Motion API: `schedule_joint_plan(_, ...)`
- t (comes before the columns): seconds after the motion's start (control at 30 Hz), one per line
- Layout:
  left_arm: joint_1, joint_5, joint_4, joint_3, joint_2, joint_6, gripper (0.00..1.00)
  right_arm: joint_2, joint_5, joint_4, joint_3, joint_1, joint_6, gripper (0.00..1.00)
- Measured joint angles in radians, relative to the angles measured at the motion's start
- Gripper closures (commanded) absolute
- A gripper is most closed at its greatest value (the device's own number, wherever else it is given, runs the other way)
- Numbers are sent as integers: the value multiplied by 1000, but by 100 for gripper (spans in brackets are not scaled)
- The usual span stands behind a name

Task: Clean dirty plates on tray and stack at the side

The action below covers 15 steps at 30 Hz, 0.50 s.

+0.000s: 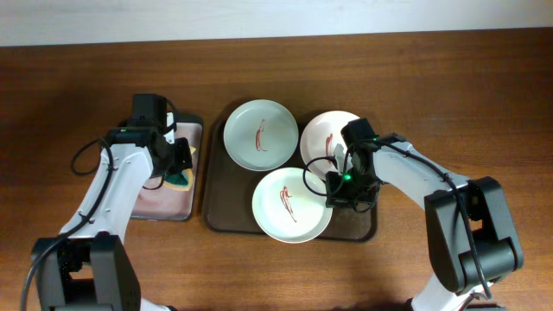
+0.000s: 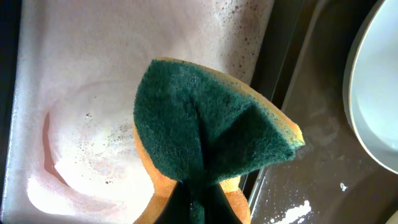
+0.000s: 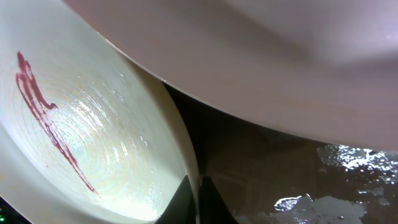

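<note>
A dark brown wooden desk (image 1: 69, 78) is filling nearly the whole overhead view, its grain running from left edge to right edge. Beyond the far edge a pale strip (image 1: 259, 17) is showing, wall or floor unclear, narrowing toward the far right corner.

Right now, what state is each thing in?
Back-left plate: sauce-streaked, untouched.
Back-right plate: sauce-streaked.
Front plate: sauce-streaked, rim pinched by right gripper.
Sponge: folded, clamped in left gripper.
Sponge tray: foamy water inside.
Tray: wet, holding all three plates.
</note>
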Motion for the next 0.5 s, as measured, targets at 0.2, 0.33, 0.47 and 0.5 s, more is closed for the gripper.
schedule_joint_plan(0.2,0,-46,18,0,0,-12,100,0,0,0,0,0,0,96)
schedule_joint_plan(0.33,0,-71,50,-21,1,-46,100,0,0,0,0,0,-1,96)
schedule_joint_plan(0.47,0,-73,59,-66,27,-88,100,0,0,0,0,0,-1,96)
schedule_joint_plan(0.5,0,-70,60,-69,39,-93,100,0,0,0,0,0,0,96)
